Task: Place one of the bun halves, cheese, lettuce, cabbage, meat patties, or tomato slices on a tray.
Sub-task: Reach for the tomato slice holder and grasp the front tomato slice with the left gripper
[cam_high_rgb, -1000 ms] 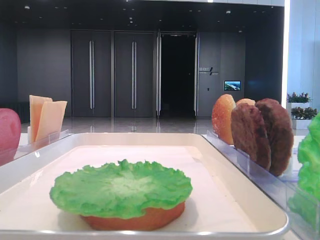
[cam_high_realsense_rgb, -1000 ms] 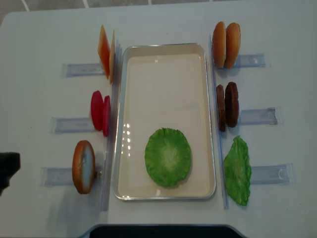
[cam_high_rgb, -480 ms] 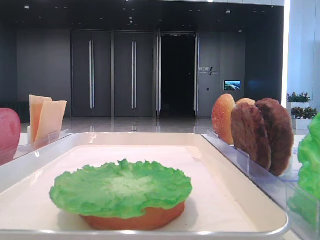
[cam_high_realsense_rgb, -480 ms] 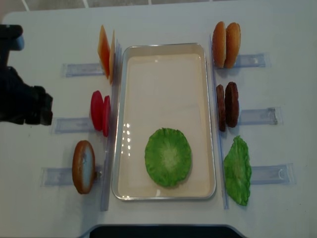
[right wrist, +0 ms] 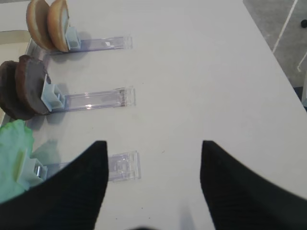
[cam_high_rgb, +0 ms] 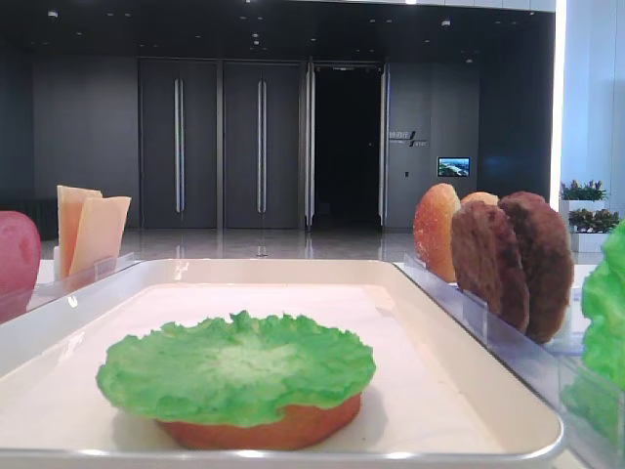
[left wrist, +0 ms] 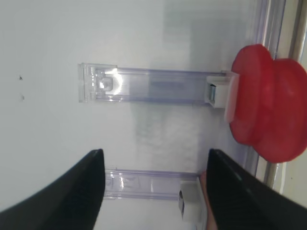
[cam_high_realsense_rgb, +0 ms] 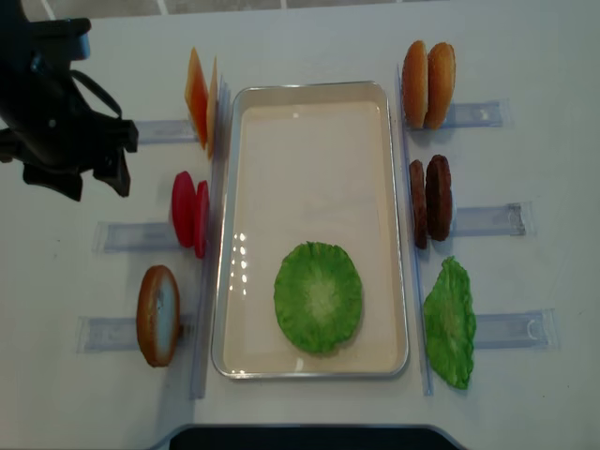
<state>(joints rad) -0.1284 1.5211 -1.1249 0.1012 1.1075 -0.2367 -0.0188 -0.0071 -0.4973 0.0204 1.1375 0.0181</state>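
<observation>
Left gripper (cam_high_realsense_rgb: pixel 92 178) wide open, empty, near tomato slices (cam_high_realsense_rgb: pixel 189 214) — 1 slice to be pinched across faces, lifted clear, laid on tray (cam_high_realsense_rgb: pixel 309 94). Right gripper (right wrist: pixel 152 158) open, empty.

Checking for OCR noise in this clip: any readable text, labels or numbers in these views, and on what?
None readable.
Wall sign beside the dark doorway: too small and blurred to read.
Small screen on the same wall: picture only, no legible text.
Tray, racks, food pieces: no labels visible.
</observation>
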